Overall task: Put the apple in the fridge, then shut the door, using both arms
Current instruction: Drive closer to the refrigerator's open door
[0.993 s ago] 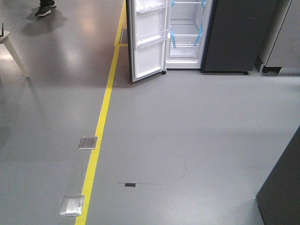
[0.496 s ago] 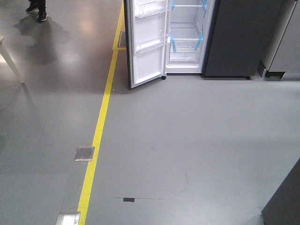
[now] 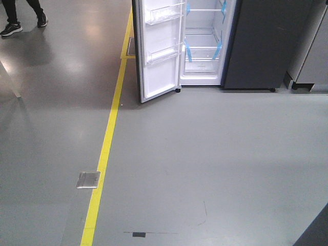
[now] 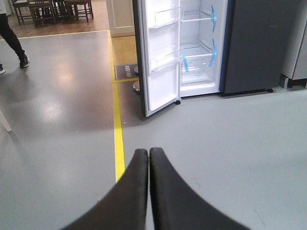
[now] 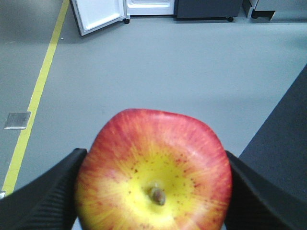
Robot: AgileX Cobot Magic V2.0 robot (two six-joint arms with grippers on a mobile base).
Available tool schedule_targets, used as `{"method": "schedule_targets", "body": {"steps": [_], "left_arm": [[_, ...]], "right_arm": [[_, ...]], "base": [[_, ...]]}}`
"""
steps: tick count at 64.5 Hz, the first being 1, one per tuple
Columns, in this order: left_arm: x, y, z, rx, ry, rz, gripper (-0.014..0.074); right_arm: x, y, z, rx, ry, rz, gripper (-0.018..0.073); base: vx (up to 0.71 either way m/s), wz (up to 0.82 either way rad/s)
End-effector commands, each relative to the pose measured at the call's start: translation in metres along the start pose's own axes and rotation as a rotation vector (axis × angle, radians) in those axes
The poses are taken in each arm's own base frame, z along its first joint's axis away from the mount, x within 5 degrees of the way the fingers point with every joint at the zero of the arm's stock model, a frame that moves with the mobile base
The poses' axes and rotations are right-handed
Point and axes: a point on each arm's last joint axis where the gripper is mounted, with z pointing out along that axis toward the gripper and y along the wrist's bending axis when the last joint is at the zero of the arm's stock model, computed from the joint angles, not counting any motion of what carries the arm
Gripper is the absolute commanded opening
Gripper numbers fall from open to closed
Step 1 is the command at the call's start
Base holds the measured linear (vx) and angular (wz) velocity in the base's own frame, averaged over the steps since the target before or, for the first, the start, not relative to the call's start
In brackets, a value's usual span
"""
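The right claw [image 5: 152,165] grasps the apple [image 5: 153,177], one dark ribbed finger [image 5: 43,191] pressed to each side of it. The apple fills the lower middle of the right wrist view, stem end facing the camera, yellow around the stem and red toward the edge. It is held above the grey floor [image 5: 158,67], well apart from the fridge [image 3: 205,56], which stands at the top of the front view.

The fridge door [image 3: 159,66] stands wide open, swung to the left, its white inside and clear bins showing. Blue tape strips [image 3: 188,51] mark the shelves inside.

The left claw [image 4: 149,155] is clenched, empty, its two black fingers touching at the bottom centre of the left wrist view.

A yellow line [image 3: 106,143] runs down the floor left of the door, with a metal plate [image 3: 88,180] beside it. A person's legs [image 3: 20,15] show in the upper left corner.
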Motion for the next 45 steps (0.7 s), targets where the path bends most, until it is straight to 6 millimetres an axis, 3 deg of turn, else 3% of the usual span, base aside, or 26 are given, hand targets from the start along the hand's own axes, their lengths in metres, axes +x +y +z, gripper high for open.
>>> {"method": "schedule_targets", "body": {"steps": [1,45], "left_arm": [[-0.0010,-0.0001,0.0005,0.005,-0.066,-0.011,-0.0005],[-0.0010,-0.0001,0.0005,0.005,-0.066,-0.011,-0.0005]], "right_arm": [[-0.0135,0.0001,-0.0055,0.000,-0.100,-0.010,0.0100],[-0.0134,0.0001,-0.0055,0.000,-0.099,-0.010,0.0100]], "base": [[0.16,0.00],[0.12,0.00]]}}
